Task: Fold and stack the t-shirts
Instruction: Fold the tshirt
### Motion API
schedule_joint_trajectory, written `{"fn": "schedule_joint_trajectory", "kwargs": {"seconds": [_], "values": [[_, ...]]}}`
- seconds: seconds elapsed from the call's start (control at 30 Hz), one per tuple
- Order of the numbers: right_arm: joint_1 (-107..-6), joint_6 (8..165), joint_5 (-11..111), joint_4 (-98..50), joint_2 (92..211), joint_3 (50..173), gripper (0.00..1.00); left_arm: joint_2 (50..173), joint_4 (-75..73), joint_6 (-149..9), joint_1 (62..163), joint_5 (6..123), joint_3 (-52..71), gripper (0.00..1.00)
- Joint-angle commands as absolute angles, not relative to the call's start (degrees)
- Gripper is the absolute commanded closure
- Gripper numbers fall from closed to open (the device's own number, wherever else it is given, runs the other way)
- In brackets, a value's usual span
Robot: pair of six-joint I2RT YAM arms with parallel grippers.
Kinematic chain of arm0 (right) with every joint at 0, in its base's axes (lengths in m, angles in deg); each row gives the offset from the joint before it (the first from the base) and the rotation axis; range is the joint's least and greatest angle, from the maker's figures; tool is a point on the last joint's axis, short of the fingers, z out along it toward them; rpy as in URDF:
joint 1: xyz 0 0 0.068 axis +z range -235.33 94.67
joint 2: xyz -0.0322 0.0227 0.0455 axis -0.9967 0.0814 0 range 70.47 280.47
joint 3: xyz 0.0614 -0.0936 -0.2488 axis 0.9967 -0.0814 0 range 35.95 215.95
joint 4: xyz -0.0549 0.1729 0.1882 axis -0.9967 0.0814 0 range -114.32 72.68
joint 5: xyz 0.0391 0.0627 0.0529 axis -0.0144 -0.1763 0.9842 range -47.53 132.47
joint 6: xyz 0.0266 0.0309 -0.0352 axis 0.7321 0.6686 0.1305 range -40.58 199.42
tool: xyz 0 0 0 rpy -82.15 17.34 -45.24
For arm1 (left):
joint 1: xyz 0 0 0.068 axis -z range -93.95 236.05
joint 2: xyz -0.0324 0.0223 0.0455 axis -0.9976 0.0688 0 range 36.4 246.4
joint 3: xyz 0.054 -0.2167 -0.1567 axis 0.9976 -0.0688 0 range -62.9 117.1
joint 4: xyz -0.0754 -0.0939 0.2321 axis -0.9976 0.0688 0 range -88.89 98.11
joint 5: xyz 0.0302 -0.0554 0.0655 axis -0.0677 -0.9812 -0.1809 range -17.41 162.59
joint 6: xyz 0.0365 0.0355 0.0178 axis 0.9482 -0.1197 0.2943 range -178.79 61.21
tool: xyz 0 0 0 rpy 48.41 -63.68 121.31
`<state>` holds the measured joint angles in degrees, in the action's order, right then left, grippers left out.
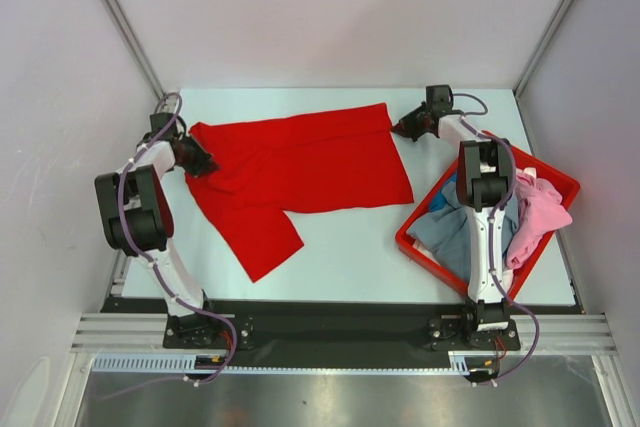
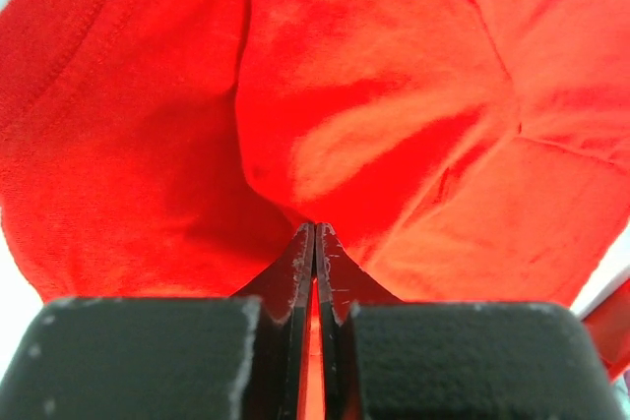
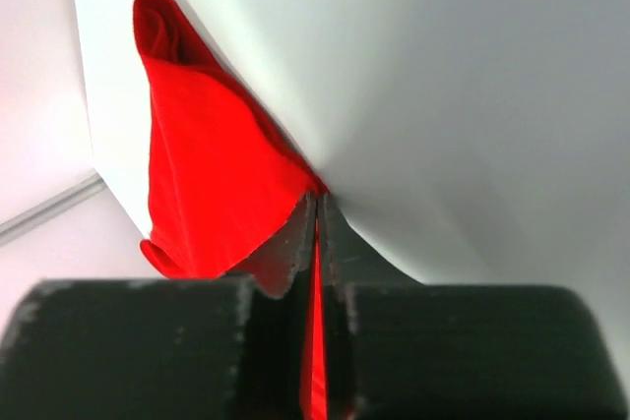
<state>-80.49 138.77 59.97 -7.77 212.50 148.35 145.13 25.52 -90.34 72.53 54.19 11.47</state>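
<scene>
A large bright red t-shirt [image 1: 300, 167] lies spread across the table's middle, one sleeve reaching toward the near edge. My left gripper [image 1: 207, 163] is shut on its left edge; in the left wrist view red cloth [image 2: 394, 115] fills the frame and is pinched between the closed fingers [image 2: 315, 243]. My right gripper [image 1: 400, 128] is shut on the shirt's far right corner; the right wrist view shows red cloth [image 3: 207, 184] clamped between the fingers [image 3: 317, 206]. More t-shirts, grey-blue [image 1: 445, 232] and pink [image 1: 540, 212], lie heaped in the bin.
A red plastic bin [image 1: 415, 247] stands tilted at the right, partly under the right arm. Grey walls and metal posts close in the table at back and sides. The black rail with both arm bases runs along the near edge.
</scene>
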Motion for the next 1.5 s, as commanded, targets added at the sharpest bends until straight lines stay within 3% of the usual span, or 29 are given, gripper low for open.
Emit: {"fn": "schedule_joint_trajectory", "kwargs": {"seconds": [0.0,0.4,0.73,1.47], "values": [[-80.76,137.7,60.04,-11.65,213.46,148.54,1.0,140.56,21.95,-91.92,72.61,50.8,13.3,0.97],[-80.58,145.86,63.21,-30.65,215.92,156.27,1.0,143.19,2.19,-102.01,72.25,45.17,24.1,1.0],[-79.09,156.14,61.46,-39.62,225.85,171.55,1.0,151.01,-23.2,-112.31,71.64,44.9,27.97,1.0],[-77.95,168.1,46.26,-48.14,238.86,185.19,1.0,167.8,-31.84,-118.82,70.94,46.84,47.13,1.0]]}}
